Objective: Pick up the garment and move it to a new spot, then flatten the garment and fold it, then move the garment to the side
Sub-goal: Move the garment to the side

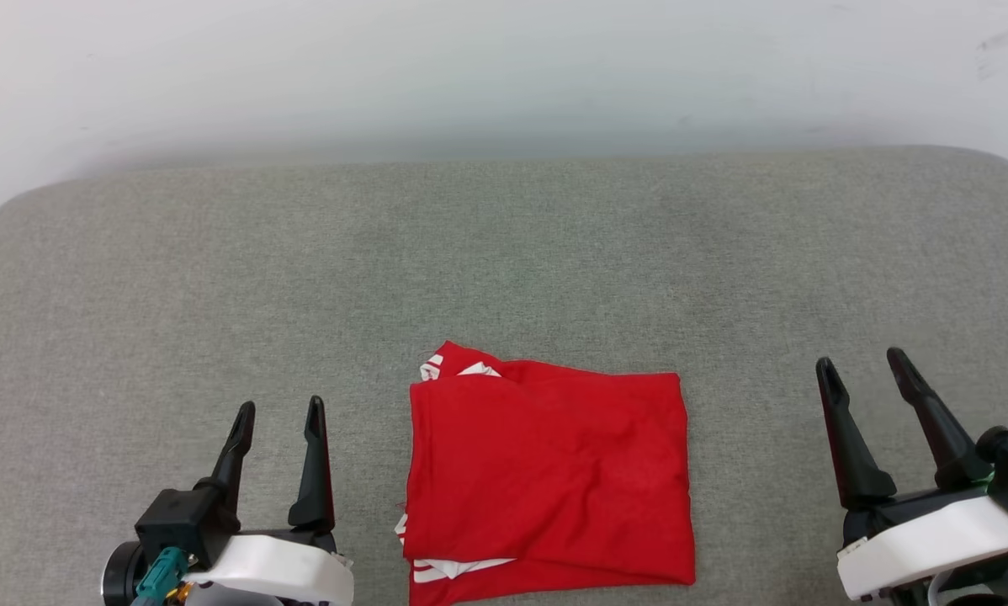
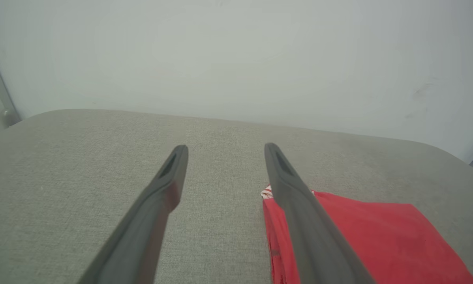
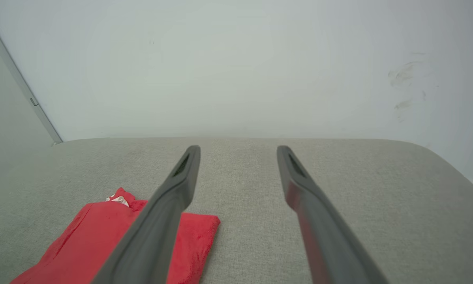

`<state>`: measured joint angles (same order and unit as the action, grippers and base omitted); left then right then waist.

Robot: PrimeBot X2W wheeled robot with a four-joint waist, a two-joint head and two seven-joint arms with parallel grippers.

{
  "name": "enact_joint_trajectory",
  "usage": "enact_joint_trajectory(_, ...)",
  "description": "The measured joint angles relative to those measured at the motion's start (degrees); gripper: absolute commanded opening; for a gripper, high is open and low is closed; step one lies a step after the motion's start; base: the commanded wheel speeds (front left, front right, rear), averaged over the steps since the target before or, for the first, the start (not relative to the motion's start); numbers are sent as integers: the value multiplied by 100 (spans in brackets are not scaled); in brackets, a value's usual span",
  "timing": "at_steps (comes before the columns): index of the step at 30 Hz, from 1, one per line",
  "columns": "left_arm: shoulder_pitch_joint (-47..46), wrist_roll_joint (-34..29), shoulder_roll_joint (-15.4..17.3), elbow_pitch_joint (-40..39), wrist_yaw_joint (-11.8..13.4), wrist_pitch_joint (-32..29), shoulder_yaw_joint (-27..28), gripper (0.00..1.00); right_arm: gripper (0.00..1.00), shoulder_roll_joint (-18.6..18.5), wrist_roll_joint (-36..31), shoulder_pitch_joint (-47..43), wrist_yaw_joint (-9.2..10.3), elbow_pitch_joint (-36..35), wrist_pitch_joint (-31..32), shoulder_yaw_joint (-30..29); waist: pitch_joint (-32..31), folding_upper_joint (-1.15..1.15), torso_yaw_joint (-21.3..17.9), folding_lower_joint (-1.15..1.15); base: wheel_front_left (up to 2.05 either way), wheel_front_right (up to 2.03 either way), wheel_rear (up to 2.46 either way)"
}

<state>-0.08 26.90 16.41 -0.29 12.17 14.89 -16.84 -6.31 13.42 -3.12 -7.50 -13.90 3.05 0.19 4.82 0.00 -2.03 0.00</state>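
The red jersey-style garment [image 1: 546,471], folded into a rectangle, is laid at the near middle of the grey fabric-covered surface [image 1: 504,252] and is flanked by the dark-fingered left gripper [image 1: 278,412] and right gripper [image 1: 862,364], both held spread and empty, seemingly readied for moving it aside.

Bright, soft, even light falls with no hard shadows or glare on the grey cushion [image 1: 504,252]. Beyond the fingertips the pale wall [image 1: 504,67] meets it in a hazy, unfocused band. In the wrist views the fingers [image 2: 299,221] of the left gripper [image 2: 226,148] and right gripper [image 3: 238,149] blur toward their bases, and the cushion's far edge bows.
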Motion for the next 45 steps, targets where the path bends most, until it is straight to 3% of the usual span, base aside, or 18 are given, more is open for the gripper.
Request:
enact_joint_trajectory(11, 23, -105, -107, -27, -45, 10, 277, 100, 100, 146, -87, -108, 0, -175, 149, -180, 120, 0, 112, 0, 0, 0, 0)
enact_joint_trajectory(15, -21, -177, -233, -82, -93, 18, 391, 100, 100, 166, 194, -157, 0, -187, 392, -412, 161, 0, 209, 0, 0, 0, 0)
enact_joint_trajectory(19, -32, -274, -405, -121, -167, 18, 508, 100, 100, 123, 925, -182, 0, 16, 1033, -857, 218, 0, 342, 0, 0, 0, 0)
enact_joint_trajectory(25, -108, -433, -682, -118, -367, 18, 628, 100, 100, -388, 2092, -157, 1, 736, 2508, -1462, 327, 0, 590, 0, 0, 0, 0)
enact_joint_trajectory(28, -166, -526, -816, -92, -471, 18, 676, 100, 100, -467, 2588, -126, 1, 1111, 3227, -1659, 386, 0, 736, 0, 0, 0, 0)
enact_joint_trajectory(35, -358, -712, -1037, -1, -714, 18, 751, 100, 100, -82, 3679, 254, 0, 1682, 4259, -1692, 571, 0, 1082, 0, 0, 0, 0)
enact_joint_trajectory(39, -526, -783, -1160, 52, -837, 18, 747, 100, 100, 110, 4542, 617, 0, 2073, 4545, -1635, 712, 0, 1261, 0, 0, 0, 0)
enact_joint_trajectory(44, -658, -857, -1252, 119, -934, 18, 769, 100, 100, 121, 4967, 935, 0, 2562, 4702, -1495, 887, 0, 1426, 0, 0, 0, 0)
enact_joint_trajectory(45, -664, -860, -1267, 138, -953, 18, 776, 100, 45, 108, 4986, 992, -1, 2610, 4724, -1444, 911, 0, 1449, 0, 0, 0, 0)
